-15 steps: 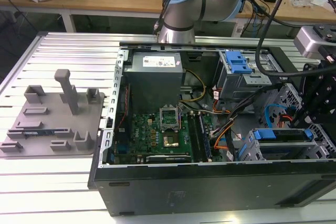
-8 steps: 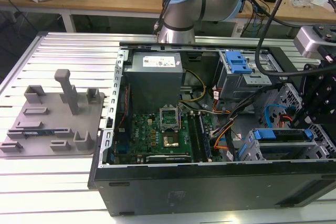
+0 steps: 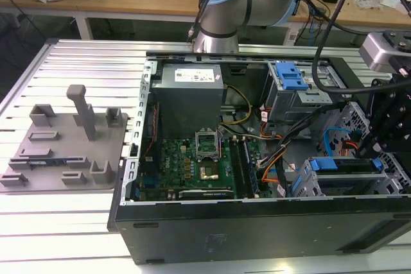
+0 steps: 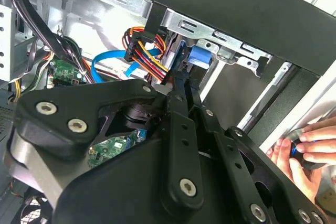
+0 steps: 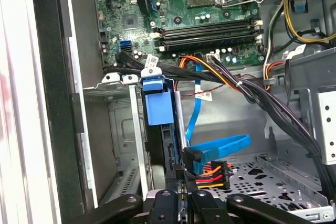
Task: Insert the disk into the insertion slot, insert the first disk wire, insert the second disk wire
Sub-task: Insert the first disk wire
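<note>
The silver hard drive in its blue plastic carrier [image 3: 325,163] sits in the grey sheet-metal bay [image 5: 123,129] at the black computer case's [image 3: 257,235] four o'clock in the exterior view, and the black gripper [image 4: 182,81], jaws together beside it, could, I judge, snag the flat blue cable [image 5: 220,148] or skew the black plug with coloured wires [image 5: 210,174].

readable text: none legible in any view
grey box-shaped metal power supply [image 3: 189,85]: white printed sticker [image 3: 196,75] on its upper face, with dark blocks and fine lines; print too small to read
green motherboard circuit board [image 5: 173,9]: white silkscreen marks and small pale stickers between the components; characters cannot be made out
black cable bundle [image 5: 210,74]: small white paper tags [image 5: 151,60] with dark print; illegible
thin red wire [image 5: 189,94]: white tag [image 5: 205,96]; illegible
small green circuit board [image 4: 65,72]: tiny white markings; unreadable
</note>
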Action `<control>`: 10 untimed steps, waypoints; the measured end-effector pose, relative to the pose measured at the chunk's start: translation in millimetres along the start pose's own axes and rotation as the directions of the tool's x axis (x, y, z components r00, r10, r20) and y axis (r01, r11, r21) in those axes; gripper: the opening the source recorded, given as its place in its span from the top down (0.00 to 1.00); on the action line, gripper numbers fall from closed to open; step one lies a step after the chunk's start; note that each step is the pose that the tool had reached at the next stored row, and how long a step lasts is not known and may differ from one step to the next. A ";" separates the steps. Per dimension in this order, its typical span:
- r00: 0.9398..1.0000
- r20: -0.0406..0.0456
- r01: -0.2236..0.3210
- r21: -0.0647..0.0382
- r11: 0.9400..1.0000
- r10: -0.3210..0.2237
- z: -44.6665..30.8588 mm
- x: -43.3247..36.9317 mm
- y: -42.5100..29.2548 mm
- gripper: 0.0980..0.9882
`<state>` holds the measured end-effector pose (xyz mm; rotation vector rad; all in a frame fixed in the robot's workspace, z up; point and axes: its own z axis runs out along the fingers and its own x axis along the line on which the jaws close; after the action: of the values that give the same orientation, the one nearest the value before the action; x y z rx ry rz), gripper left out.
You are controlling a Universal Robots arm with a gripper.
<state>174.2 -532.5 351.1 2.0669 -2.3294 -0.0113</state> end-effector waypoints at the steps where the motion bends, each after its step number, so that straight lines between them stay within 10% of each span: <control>1: 1.000 -0.003 0.007 0.000 1.000 -0.007 0.2 0.0 0.0 0.93; 10: 1.000 -0.005 0.007 0.000 1.000 -0.007 1.5 0.0 0.0 0.93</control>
<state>174.2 -532.5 349.6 2.0732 -2.3190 -0.0064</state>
